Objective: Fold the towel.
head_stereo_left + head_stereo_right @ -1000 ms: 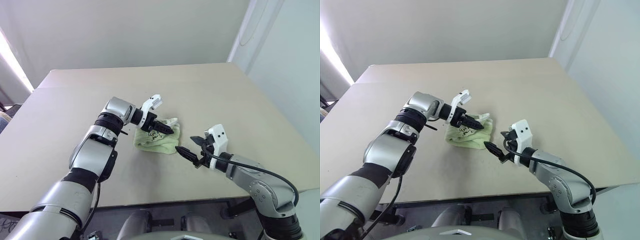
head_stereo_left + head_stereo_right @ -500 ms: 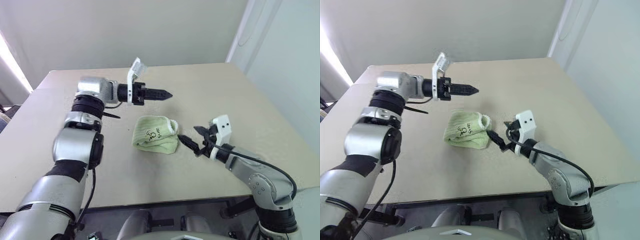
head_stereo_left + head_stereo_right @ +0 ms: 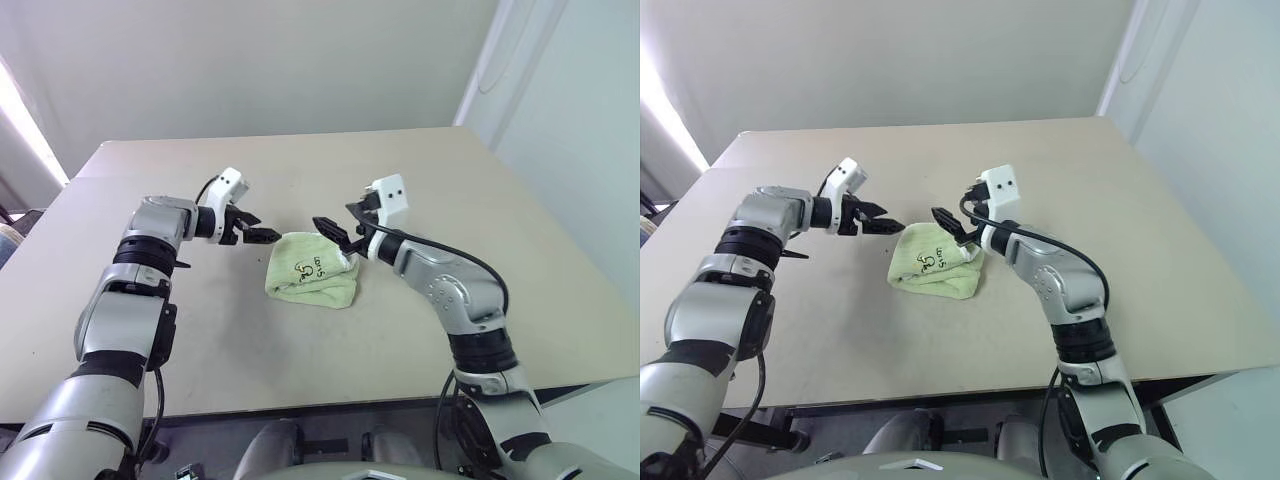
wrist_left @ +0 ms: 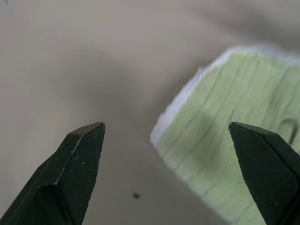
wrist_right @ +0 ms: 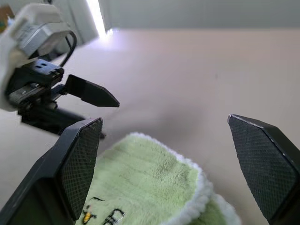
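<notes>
While folded, towel (image 3: 312,272) lies between both claws.

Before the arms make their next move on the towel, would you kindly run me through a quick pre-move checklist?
1. Left gripper open and holding nothing: ok.
2. Right gripper open and holding nothing: ok.
3. Towel lying on the table, well inside its edges: ok.
4. Towel already folded into a compact bundle, dark embroidered mark facing up: ok.
5. Folded layers lined up neatly at the white edging: cannot tell.
6. Grippers apart from each other, one on each side of the towel's far end: ok.
</notes>
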Robot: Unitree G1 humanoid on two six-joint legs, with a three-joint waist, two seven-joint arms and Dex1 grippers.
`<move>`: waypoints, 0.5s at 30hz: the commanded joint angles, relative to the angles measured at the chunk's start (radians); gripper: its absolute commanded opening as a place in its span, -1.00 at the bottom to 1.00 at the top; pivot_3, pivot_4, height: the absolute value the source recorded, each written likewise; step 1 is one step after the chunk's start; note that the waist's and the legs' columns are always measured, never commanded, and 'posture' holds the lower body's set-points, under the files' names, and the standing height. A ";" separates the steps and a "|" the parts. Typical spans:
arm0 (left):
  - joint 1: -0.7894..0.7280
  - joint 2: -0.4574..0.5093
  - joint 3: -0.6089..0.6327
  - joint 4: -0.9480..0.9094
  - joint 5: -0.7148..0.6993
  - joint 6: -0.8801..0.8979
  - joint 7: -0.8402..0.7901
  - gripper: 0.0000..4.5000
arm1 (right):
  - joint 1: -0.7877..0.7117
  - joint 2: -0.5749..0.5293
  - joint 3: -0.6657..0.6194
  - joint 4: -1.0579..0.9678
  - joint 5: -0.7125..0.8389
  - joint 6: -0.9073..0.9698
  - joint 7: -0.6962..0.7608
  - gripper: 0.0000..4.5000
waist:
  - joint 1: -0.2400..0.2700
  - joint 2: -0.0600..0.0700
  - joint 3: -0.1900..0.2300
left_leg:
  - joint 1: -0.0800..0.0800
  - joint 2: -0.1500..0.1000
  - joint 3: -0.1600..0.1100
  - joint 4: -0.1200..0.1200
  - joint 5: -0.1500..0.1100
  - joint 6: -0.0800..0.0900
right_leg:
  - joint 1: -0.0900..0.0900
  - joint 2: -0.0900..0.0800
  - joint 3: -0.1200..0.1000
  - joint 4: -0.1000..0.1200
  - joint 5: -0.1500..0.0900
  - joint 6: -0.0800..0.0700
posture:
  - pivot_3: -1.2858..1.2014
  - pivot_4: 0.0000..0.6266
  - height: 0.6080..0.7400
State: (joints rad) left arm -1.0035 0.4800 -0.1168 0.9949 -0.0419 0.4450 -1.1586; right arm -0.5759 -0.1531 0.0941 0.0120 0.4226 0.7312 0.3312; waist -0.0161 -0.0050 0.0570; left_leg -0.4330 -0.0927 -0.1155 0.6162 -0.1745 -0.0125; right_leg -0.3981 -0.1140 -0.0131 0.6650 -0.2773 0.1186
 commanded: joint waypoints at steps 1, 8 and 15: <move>0.016 -0.005 0.002 -0.109 -0.027 0.018 -0.050 0.98 | -0.049 0.032 0.010 0.080 -0.029 -0.074 0.041 1.00 | -0.001 0.000 0.000 | 0.000 0.000 0.000 0.000 0.000 0.000 | 0.000 0.000 0.000 0.000 0.000 0.000 | 0.03 -1.00 0.28; 0.117 0.006 -0.015 -0.285 -0.043 0.026 -0.105 0.98 | -0.053 0.080 0.028 0.226 -0.093 -0.170 0.074 1.00 | -0.025 0.000 0.000 | 0.003 0.000 0.000 -0.002 0.001 -0.002 | 0.000 0.002 0.002 0.002 0.000 -0.001 | 0.03 -1.00 0.28; 0.146 -0.010 -0.040 -0.321 -0.034 -0.007 -0.110 0.98 | 0.074 0.042 0.076 0.095 -0.120 -0.110 0.105 1.00 | -0.029 0.000 0.000 | 0.006 0.000 -0.001 -0.003 0.001 -0.004 | 0.001 0.002 0.004 0.003 0.001 -0.001 | 0.03 -1.00 0.28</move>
State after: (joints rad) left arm -0.8586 0.4684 -0.1495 0.7030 -0.0737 0.4600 -1.2638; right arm -0.4927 -0.1055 0.1625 0.1725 0.3130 0.6138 0.4278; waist -0.0449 -0.0048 0.0569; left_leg -0.4266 -0.0926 -0.1162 0.6136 -0.1738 -0.0160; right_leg -0.3968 -0.1115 -0.0087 0.6682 -0.2768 0.1173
